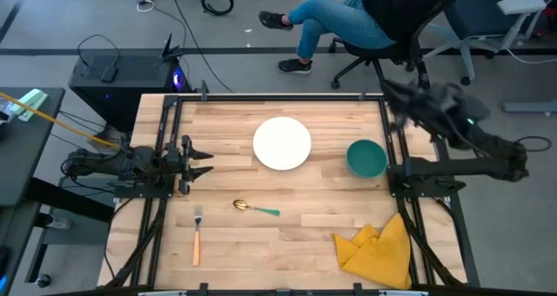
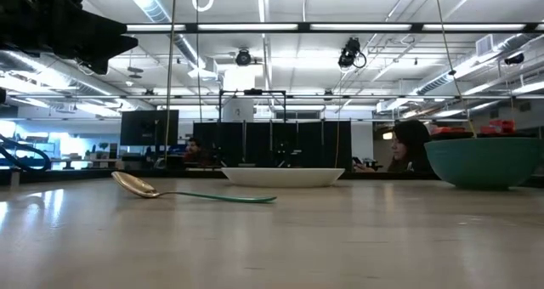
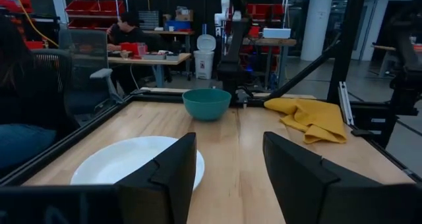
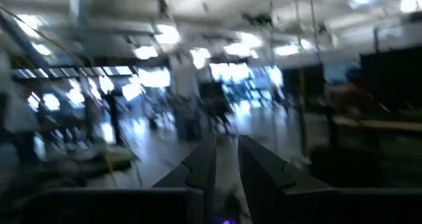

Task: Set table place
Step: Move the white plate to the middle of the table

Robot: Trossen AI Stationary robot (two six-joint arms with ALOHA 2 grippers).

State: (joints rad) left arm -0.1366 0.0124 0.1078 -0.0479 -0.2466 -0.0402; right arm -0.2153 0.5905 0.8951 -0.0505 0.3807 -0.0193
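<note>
The white plate lies flat at the table's far middle, with the teal bowl standing to its right. The gold spoon with a teal handle and the orange-handled fork lie flat nearer the front. At the left edge my left gripper is level and open, pointing across the table at the plate and bowl, touching nothing. My right gripper is raised high over the table's far right corner, blurred. Its fingers stand a narrow gap apart with nothing between them.
A crumpled yellow napkin lies at the front right corner. Black frame rails edge the table. A seated person is on a chair beyond the far edge. Bare wood lies between the plate and the front edge.
</note>
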